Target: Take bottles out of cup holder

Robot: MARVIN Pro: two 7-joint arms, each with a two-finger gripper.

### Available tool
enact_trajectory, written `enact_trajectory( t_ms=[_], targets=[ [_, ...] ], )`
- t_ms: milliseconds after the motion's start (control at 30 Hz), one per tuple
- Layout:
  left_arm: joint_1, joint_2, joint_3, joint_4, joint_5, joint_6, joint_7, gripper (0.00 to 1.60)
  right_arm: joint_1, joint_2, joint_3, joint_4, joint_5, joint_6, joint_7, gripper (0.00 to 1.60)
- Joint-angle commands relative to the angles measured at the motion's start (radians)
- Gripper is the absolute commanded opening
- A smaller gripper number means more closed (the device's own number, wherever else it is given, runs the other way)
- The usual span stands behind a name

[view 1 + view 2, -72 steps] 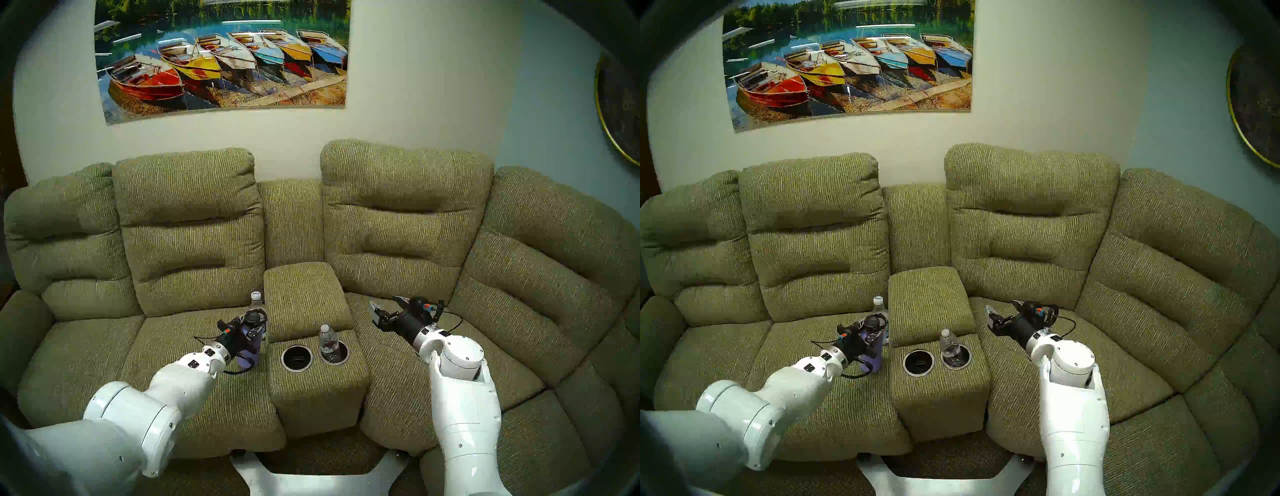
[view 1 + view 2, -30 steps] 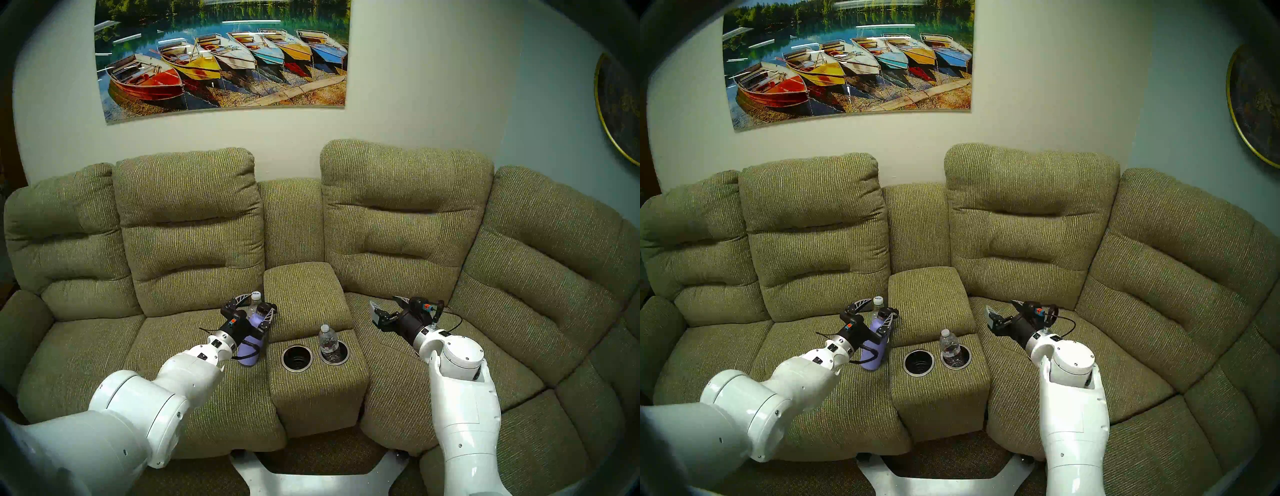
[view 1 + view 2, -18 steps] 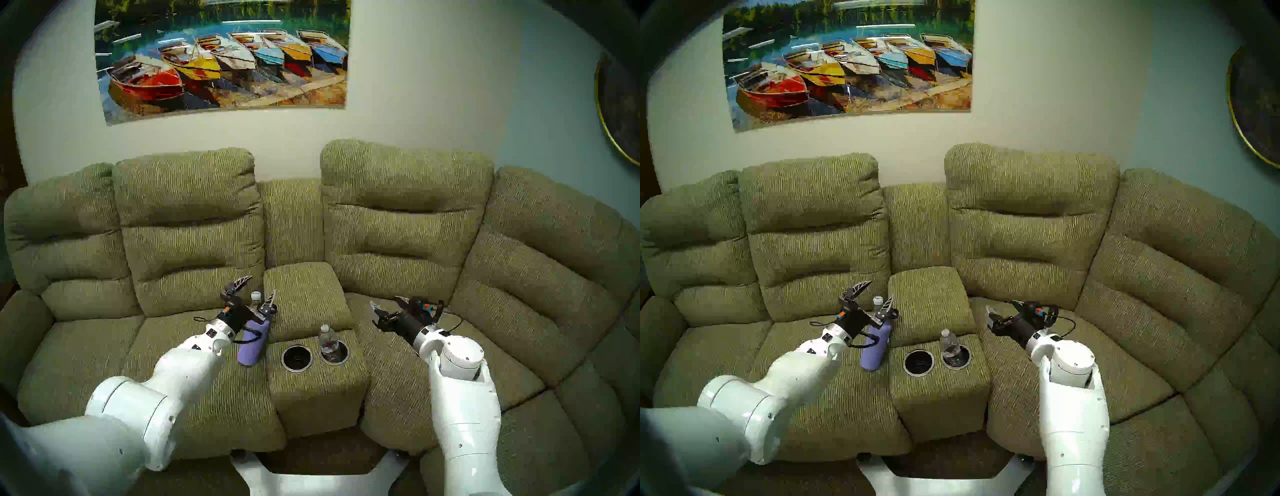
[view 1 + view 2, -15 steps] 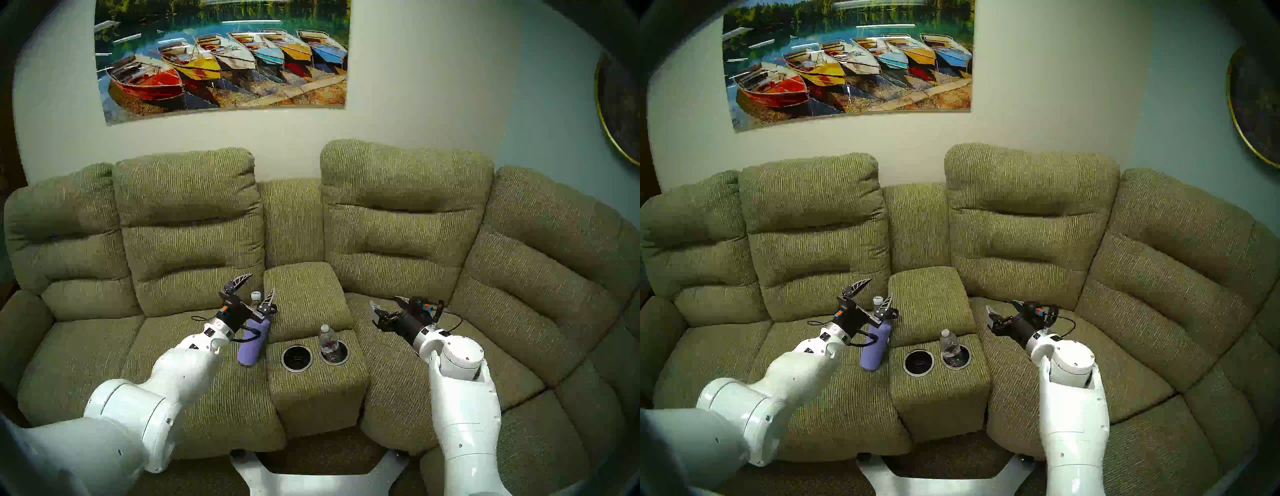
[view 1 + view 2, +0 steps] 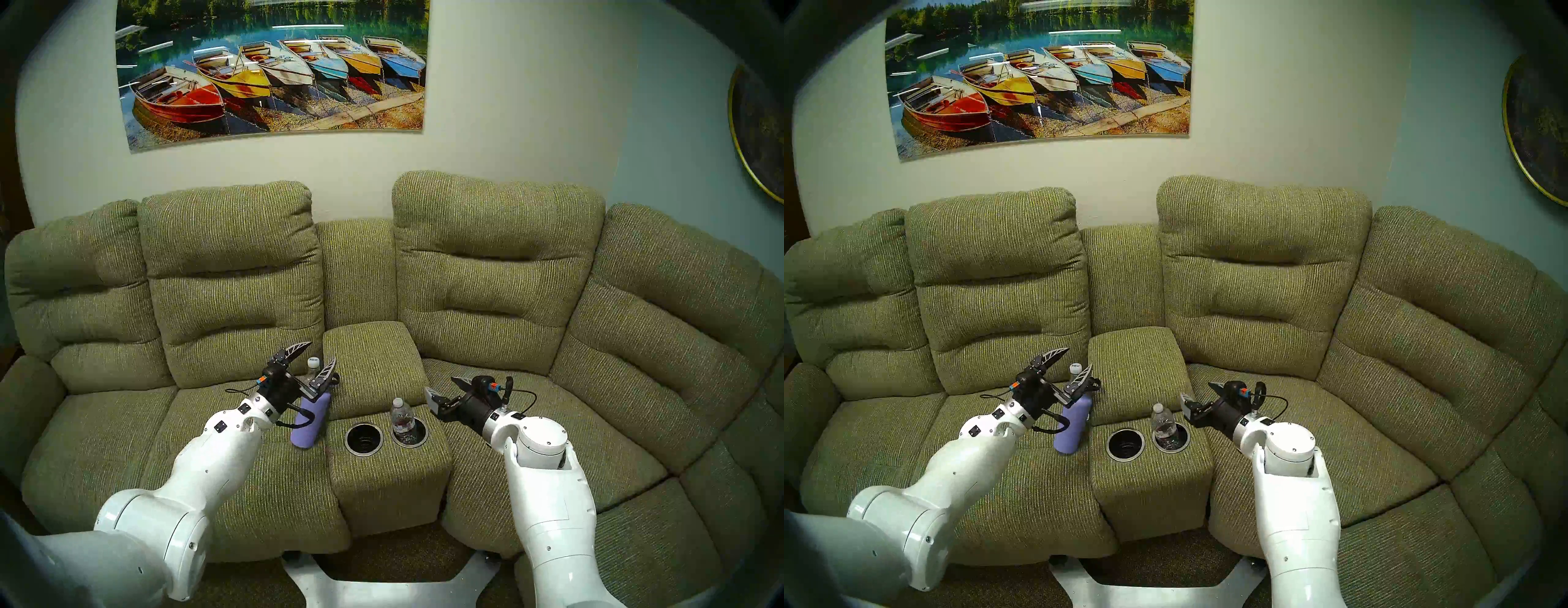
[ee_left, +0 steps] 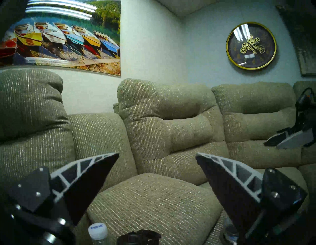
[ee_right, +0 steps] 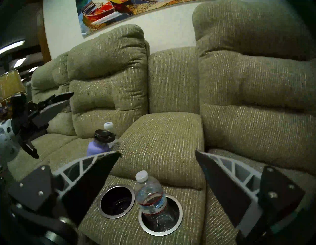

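Both grippers released: left gripper (image 5: 312,354) mid-frame above purple flask (image 5: 309,422) on seat; right gripper (image 7: 158,154) near small bottle (image 7: 151,196) in right cup holder (image 7: 177,220).

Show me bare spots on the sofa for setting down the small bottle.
Free: the seat cushion right of the console, and the padded lid behind the wells. Crowded: the left seat's strip beside the console, holding the lavender flask and a taller clear bottle.
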Motion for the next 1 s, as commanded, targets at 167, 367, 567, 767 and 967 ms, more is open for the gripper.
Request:
enact_trajectory(
  t_ms=[167, 367, 567, 767, 967],
  targets=[
    [0.072, 0.028, -0.027, -0.143, -0.044, 0.098, -0.028, 1.60, 0.111, -0.020, -0.058, 0.194, -0.026, -0.072, -0.108, 1.60],
    [0.087, 0.033, -0.036, -0.170, -0.041, 0.112, -0.021, 1.60, 0.155, -0.032, -0.044, 0.270, -0.044, -0.098, -0.143, 1.60],
    [0.101, 0.036, -0.039, -0.191, -0.037, 0.128, -0.014, 1.60, 0.193, -0.024, -0.026, 0.338, -0.039, -0.116, -0.158, 1.60],
    [0.109, 0.036, -0.039, -0.211, -0.032, 0.137, 0.000, 1.60, 0.208, -0.028, -0.016, 0.374, -0.030, -0.147, -0.156, 1.60],
    [0.115, 0.033, -0.040, -0.223, -0.030, 0.135, 0.017, 1.60, 0.197, -0.038, 0.008, 0.343, -0.008, -0.166, -0.155, 1.60]
  ],
)
